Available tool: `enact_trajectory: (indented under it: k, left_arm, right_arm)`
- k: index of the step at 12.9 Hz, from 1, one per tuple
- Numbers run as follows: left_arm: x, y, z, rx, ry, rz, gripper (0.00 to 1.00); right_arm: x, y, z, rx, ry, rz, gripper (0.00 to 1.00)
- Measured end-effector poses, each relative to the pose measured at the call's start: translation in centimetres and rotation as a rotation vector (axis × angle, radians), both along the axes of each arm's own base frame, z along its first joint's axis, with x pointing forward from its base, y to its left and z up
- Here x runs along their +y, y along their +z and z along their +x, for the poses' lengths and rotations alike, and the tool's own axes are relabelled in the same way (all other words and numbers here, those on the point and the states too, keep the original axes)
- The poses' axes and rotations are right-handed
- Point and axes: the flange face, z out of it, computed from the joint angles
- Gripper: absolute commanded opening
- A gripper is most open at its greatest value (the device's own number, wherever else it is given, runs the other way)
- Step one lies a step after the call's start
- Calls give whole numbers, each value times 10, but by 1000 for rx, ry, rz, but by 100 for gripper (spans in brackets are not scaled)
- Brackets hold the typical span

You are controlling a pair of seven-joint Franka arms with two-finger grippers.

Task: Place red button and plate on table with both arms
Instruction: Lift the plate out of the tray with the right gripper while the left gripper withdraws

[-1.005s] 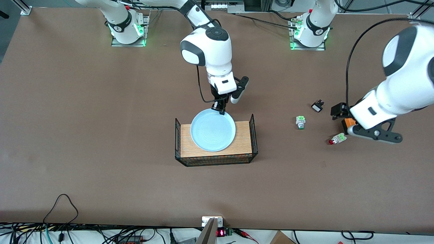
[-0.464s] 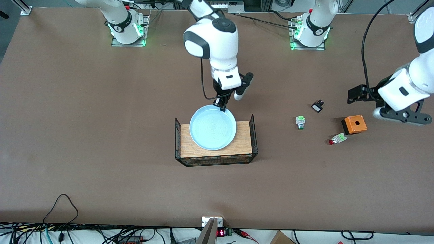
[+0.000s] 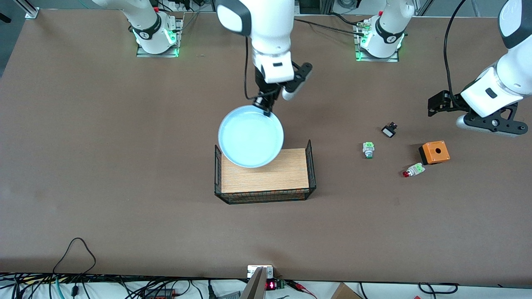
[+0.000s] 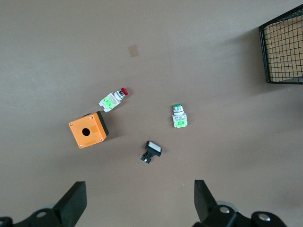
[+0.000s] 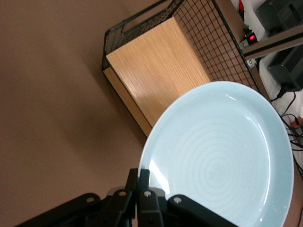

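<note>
The pale blue plate point(image 3: 250, 136) hangs tilted in the air, partly over the wood-topped wire stand point(image 3: 266, 176). My right gripper point(image 3: 266, 109) is shut on its rim. The right wrist view shows the fingers point(image 5: 144, 177) pinching the edge of the plate point(image 5: 222, 161). The red button point(image 3: 411, 171) lies on its side on the brown table point(image 3: 124, 145), just nearer the front camera than the orange box point(image 3: 434, 152). My left gripper point(image 3: 438, 104) hovers open and empty over the table near these parts. Its wrist view looks down on the red button point(image 4: 113, 98) beyond the wide-open gripper point(image 4: 139, 208).
A green-capped switch point(image 3: 368, 149) and a small black-and-white part point(image 3: 389, 131) lie between the stand and the orange box. In the left wrist view the green switch point(image 4: 179, 116), orange box point(image 4: 88, 130) and a corner of the stand point(image 4: 284, 52) show. Cables run along the table's near edge.
My right gripper has lifted the plate off the stand's top and carried it toward the bases. My left arm has risen away from the orange box, staying open.
</note>
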Motion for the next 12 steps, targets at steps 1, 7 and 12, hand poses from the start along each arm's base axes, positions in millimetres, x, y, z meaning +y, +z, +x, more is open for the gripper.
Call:
enact_trajectory:
  k: [1,7,12]
  left_arm:
    - [1,-1,0,2,1,0,100]
    - [0,-1,0,5,0,0,100]
    - [-1,-1,-1,5,-1,0,100]
  right_arm:
    - [-15,14,2,12,1,-17,0]
    - [-159,18,56,58,-17,-48,0]
    - [-267,-44,85,85,-10,-56,0]
